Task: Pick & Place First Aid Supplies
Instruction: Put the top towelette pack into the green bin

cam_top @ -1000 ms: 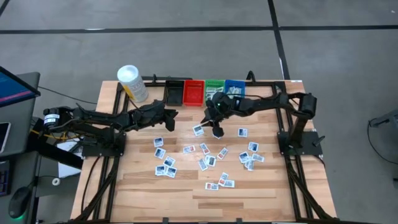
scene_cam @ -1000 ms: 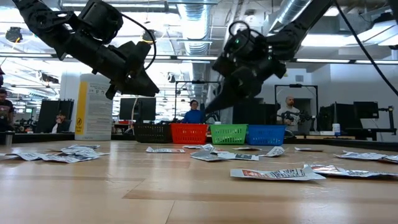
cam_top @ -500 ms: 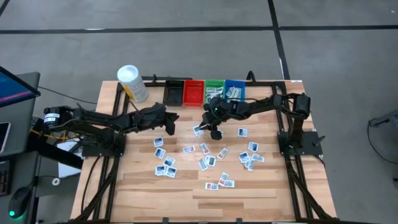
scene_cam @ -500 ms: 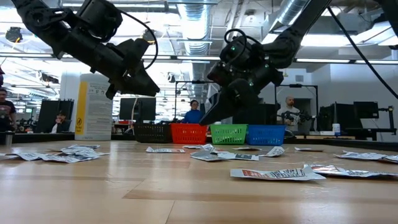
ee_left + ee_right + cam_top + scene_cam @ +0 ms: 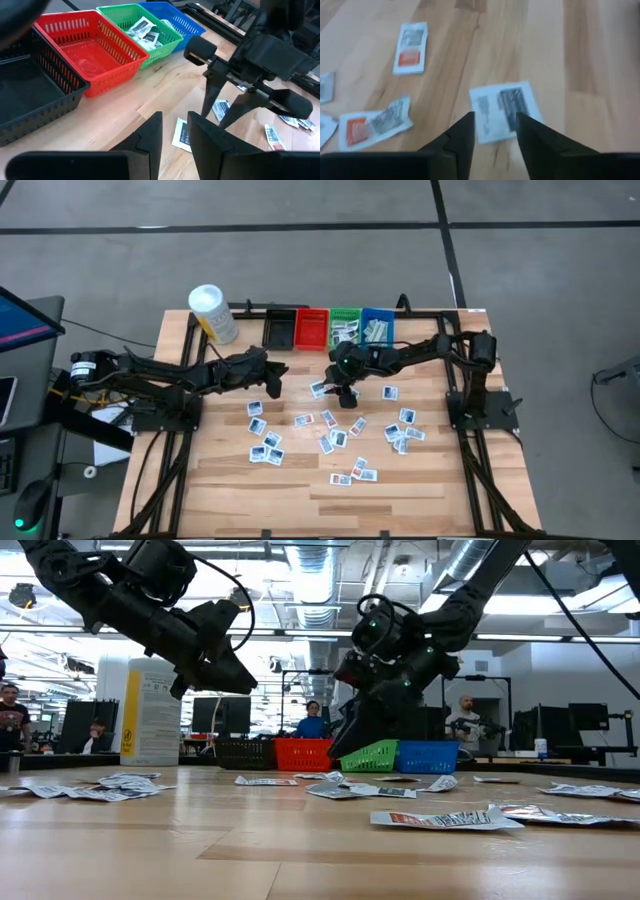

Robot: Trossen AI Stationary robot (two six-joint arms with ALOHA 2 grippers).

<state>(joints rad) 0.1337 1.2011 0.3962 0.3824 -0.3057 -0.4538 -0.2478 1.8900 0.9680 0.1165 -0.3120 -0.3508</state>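
Note:
The first aid supplies, small flat white packets (image 5: 330,435), lie scattered over the wooden table, and some lie in the green bin (image 5: 172,37) and the blue bin (image 5: 377,327). My right gripper (image 5: 494,131) hangs open, slanting down, just above one white packet with dark print (image 5: 505,112) that lies flat near the table's middle (image 5: 320,390). The fingertips stand clear of the table in the low view (image 5: 340,752). To its left, my left gripper (image 5: 175,135) waits open and holds nothing, raised above the table (image 5: 272,380).
Black (image 5: 280,330), red (image 5: 311,328), green and blue bins stand in a row at the far edge. A white bottle with a yellow strip on its label stands at the far left. Bare wood lies along the near edge (image 5: 330,510). People show in the room behind.
My right gripper has come down toward the table and a little toward the left, over the dark-printed packet, and its fingers have spread apart. The packets have stayed where they were.

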